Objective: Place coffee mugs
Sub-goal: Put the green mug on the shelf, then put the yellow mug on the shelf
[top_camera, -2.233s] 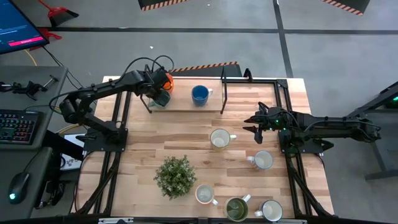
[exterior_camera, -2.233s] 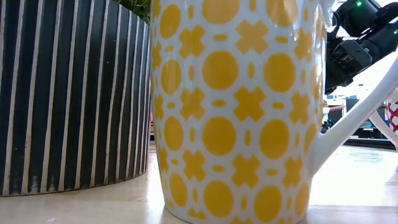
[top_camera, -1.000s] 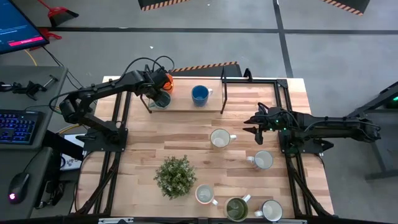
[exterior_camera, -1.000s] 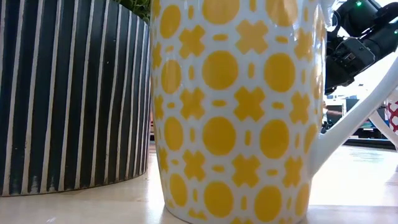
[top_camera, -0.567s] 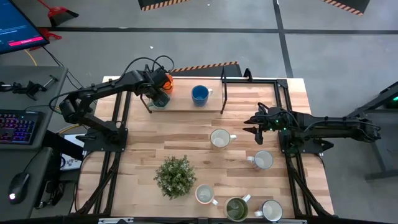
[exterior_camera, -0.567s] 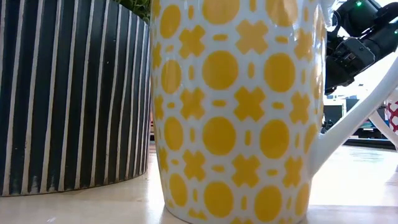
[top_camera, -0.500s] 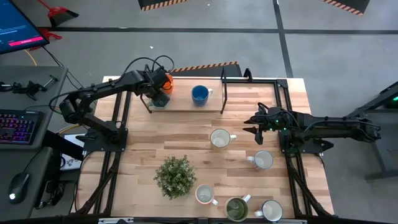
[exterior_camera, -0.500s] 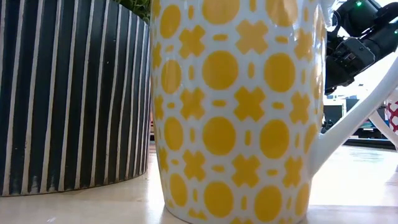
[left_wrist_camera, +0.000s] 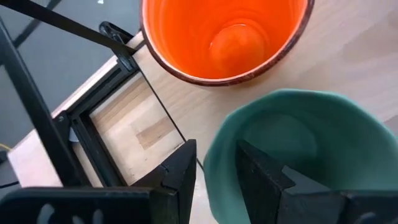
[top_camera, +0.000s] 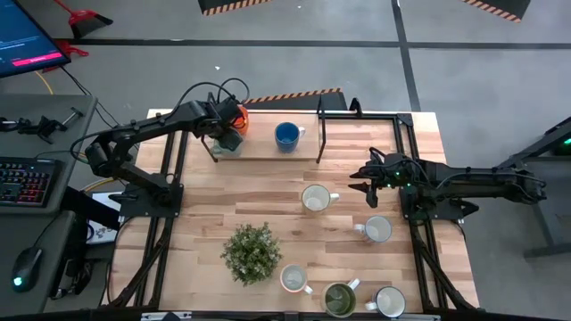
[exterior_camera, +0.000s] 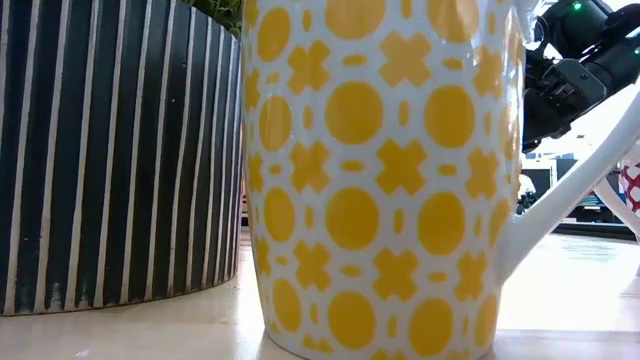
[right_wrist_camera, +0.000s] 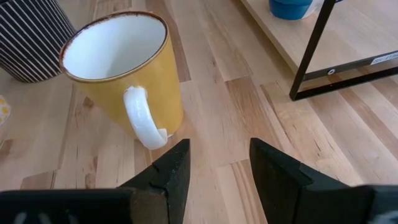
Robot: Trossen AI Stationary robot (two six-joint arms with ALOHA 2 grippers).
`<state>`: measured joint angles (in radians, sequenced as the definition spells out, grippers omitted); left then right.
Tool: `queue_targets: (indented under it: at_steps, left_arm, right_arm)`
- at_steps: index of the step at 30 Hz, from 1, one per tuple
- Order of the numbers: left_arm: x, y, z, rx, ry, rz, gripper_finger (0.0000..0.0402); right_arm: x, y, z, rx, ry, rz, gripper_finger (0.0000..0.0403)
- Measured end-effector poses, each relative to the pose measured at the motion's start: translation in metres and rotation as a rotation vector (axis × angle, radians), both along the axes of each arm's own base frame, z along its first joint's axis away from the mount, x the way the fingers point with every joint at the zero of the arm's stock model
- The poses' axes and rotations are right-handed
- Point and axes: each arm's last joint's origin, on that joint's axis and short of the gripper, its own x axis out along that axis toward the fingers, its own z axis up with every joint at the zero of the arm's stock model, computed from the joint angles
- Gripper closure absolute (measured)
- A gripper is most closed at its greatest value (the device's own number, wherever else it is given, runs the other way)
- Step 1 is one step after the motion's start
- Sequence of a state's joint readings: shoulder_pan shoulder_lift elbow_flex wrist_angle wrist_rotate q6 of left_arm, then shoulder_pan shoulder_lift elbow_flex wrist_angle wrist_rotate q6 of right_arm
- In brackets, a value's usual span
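An orange mug (top_camera: 241,114) and a teal mug (top_camera: 223,147) stand on the raised wooden shelf (top_camera: 263,150) at the far left. A blue mug (top_camera: 286,135) stands farther right on the same shelf. My left gripper (top_camera: 228,135) hangs over the teal mug (left_wrist_camera: 292,149), open, its fingers either side of the wall at the rim. My right gripper (top_camera: 355,181) hovers open and empty at mid right, near a yellow mug (right_wrist_camera: 118,68) with a white inside and handle. More mugs stand on the table: (top_camera: 377,229), (top_camera: 293,278), and an olive one (top_camera: 339,299). My left gripper comes from above, slanting down, with one finger (left_wrist_camera: 261,180) inside the teal mug and the other (left_wrist_camera: 180,174) outside its rim (left_wrist_camera: 214,165). A thin gap shows beside the outer finger. Whether the inner finger touches the wall, I cannot tell. The mug stands upright on the shelf.
A potted plant (top_camera: 252,252) in a black-and-white striped pot (exterior_camera: 110,150) stands near the table's middle front. A white mug with yellow dots (exterior_camera: 380,180) fills the low view. The shelf's black frame leg (right_wrist_camera: 311,62) stands ahead of my right gripper. Bare wood lies between shelf and plant.
My left gripper has turned a little above the teal mug, so more of the mug shows beside it in the high view. The mug stays where it was on the shelf.
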<state>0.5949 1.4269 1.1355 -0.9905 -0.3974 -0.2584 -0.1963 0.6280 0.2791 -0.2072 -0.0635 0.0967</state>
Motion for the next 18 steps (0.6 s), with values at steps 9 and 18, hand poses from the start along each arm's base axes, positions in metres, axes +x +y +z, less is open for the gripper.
queue_targets:
  at_steps: [9,18]
  left_arm:
    - [-0.0010,0.0011,0.0006,0.042,0.041,-0.006,0.0300]
    - [-0.0004,0.0000,0.0019,0.003,0.020,-0.020,0.0300]
  right_arm:
    - [0.0000,0.0000,0.0001,0.001,-0.001,0.000,0.0256]
    - [0.0000,0.0000,0.0000,0.000,0.000,0.001,0.0256]
